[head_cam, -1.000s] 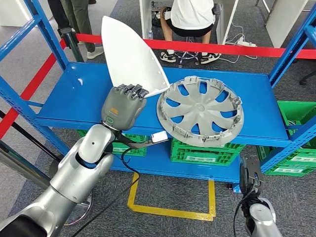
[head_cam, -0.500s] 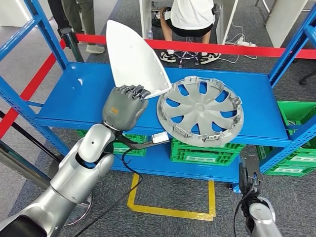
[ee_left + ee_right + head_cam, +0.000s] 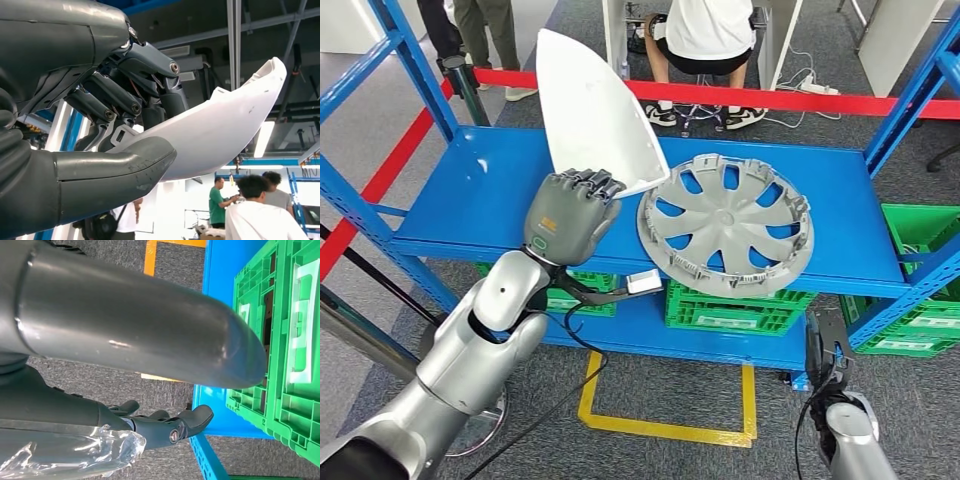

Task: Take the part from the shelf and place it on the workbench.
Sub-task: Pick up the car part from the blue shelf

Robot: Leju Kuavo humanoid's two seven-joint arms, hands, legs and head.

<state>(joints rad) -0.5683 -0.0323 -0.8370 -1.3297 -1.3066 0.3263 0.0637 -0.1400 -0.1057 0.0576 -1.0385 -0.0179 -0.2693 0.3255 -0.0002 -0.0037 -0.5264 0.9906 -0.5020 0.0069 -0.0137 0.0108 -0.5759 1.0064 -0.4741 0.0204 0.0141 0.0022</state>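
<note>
The left robot hand grasps the white panel by its lower edge, thumb under and fingers over, as the left wrist view shows. The panel stands tilted up above the blue shelf, clear of the shelf top, with its lower corner just beside the rim of the grey wheel cover that lies flat on the shelf. The right robot hand hangs low beside the shelf post, released, its fingers loosely apart and holding nothing.

The main risk, as I judge it, is the grip itself: the hold sits at one narrow edge while most of the panel reaches far out from it, so a quick swing toward the counter could make the panel pivot or slip free. The panel's corner could also catch the wheel cover and drag it toward the shelf's front edge. The upright blue posts stand near the likely path, and the long tip could knock one.
</note>
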